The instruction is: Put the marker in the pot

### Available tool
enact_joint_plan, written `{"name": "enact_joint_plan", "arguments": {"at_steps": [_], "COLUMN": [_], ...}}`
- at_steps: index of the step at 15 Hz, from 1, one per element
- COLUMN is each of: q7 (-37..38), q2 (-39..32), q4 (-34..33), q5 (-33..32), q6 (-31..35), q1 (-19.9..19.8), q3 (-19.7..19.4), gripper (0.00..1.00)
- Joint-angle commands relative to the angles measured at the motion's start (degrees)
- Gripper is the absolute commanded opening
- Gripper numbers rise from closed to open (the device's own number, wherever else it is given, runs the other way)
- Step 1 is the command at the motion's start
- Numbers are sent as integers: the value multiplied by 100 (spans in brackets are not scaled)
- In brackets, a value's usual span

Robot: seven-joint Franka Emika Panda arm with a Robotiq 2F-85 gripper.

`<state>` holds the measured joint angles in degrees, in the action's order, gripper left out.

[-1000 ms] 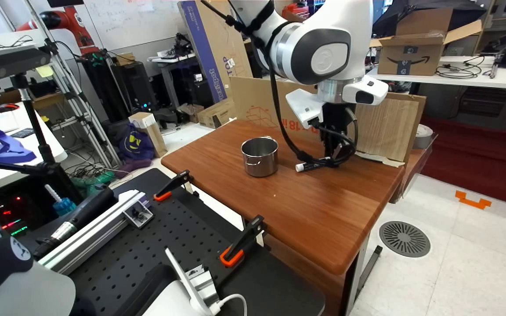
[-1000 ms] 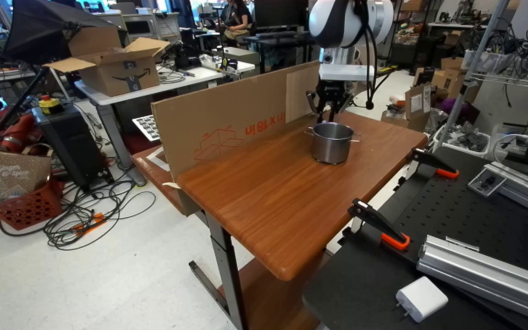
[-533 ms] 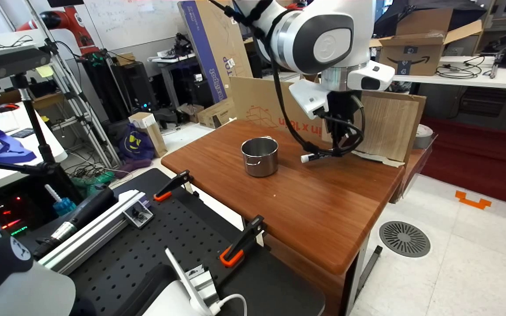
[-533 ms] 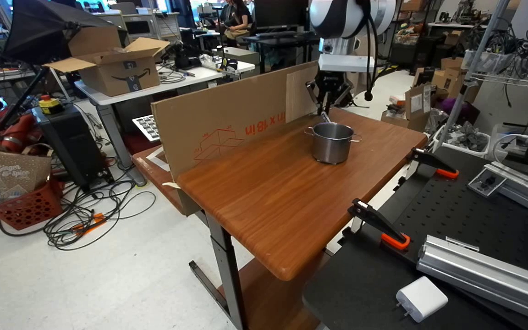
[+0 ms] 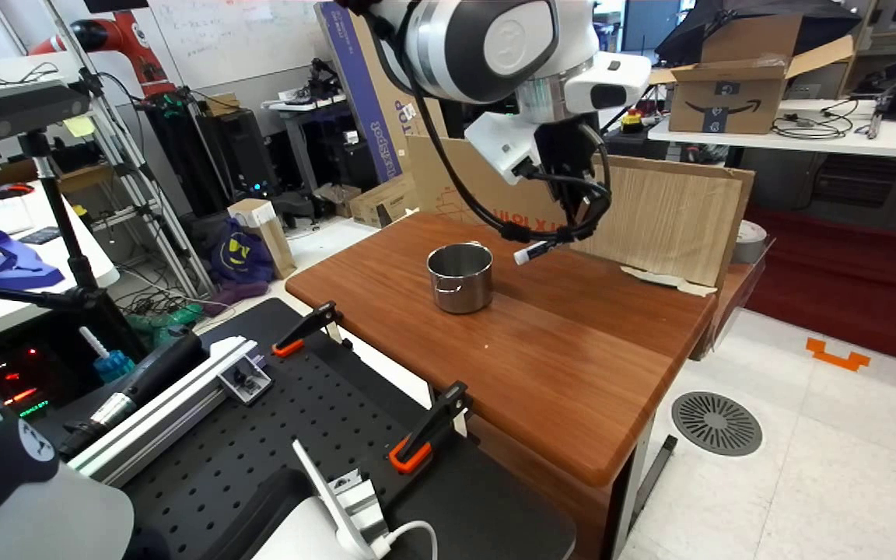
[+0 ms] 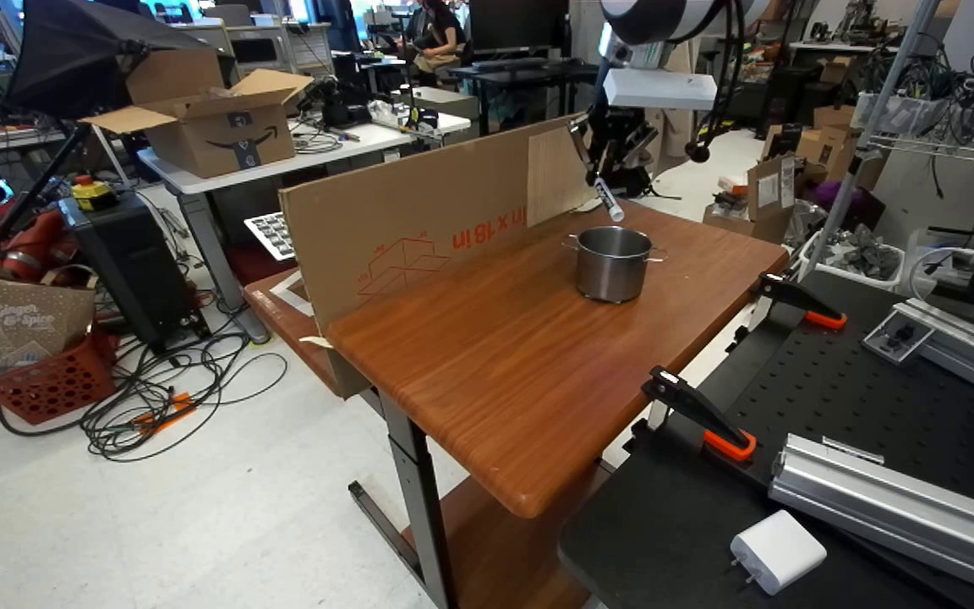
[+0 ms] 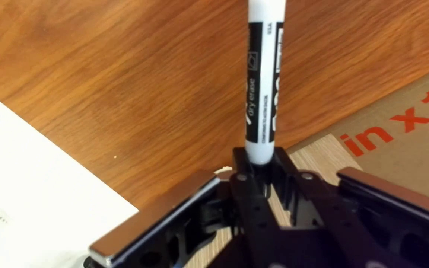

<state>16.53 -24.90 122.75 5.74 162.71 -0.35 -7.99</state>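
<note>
Gripper, wrist view: the gripper (image 7: 260, 160) is clenched on the marker (image 7: 264, 82), its black fingers (image 7: 240, 158) squeezing one white end.
Marker, wrist view: it juts out beyond the fingers, its "dry erase" label showing, brown wood behind it.
Surroundings, wrist view: red-printed cardboard (image 7: 397, 160) and a pale panel (image 7: 320, 152) to the right, white casing (image 7: 32, 167) to the left.
Pot, in an exterior view: the silvery pot (image 5: 460, 288) stands upright on the brown table (image 5: 565, 373); the tilted marker hangs in the air near it, apart, white end lowest.
Cable, in an exterior view: a black cable (image 5: 512, 231) loops across the gripper and hides the fingers.
Clamps, in an exterior view: two black-and-orange clamps (image 5: 430, 426) sit between the table and a black board (image 5: 285, 412).
Marker, in an exterior view: the marker (image 6: 608, 199) slants down, its white end showing just above the pot's rim.
Cardboard, in both exterior views: upright along the table's far side.
Charger, in an exterior view: a white plug block (image 6: 779, 554) lies on the black board beside a metal rail (image 6: 893, 499).
Background, same place: a parcel box (image 6: 221, 139) with spread flaps, a red basket (image 6: 60, 385) on the floor.
</note>
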Motion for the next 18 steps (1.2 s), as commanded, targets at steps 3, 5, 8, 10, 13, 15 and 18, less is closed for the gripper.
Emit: {"name": "enact_joint_plan", "arguments": {"at_steps": [3,5,8,10,13,15,18], "q7": [292,605,1070,1309,1580,1751,1882], "q2": [1086,1254,1265,1193,1123,1030,840], "q4": [1305,1572,1766,1816,1838,1788,1710], "q5": [-706,-1138,-1743,-2000,-2210,-2305,-2303], "q6": [1085,1355,1583,1680,1719,1727,1679], "q1": [582,928,1469,1809,2258,2536,2850], "q3": [-546,-883,-1394,-1652,-1890,-2036,-2157], "gripper": [5,5,5,5,5,5,5]}}
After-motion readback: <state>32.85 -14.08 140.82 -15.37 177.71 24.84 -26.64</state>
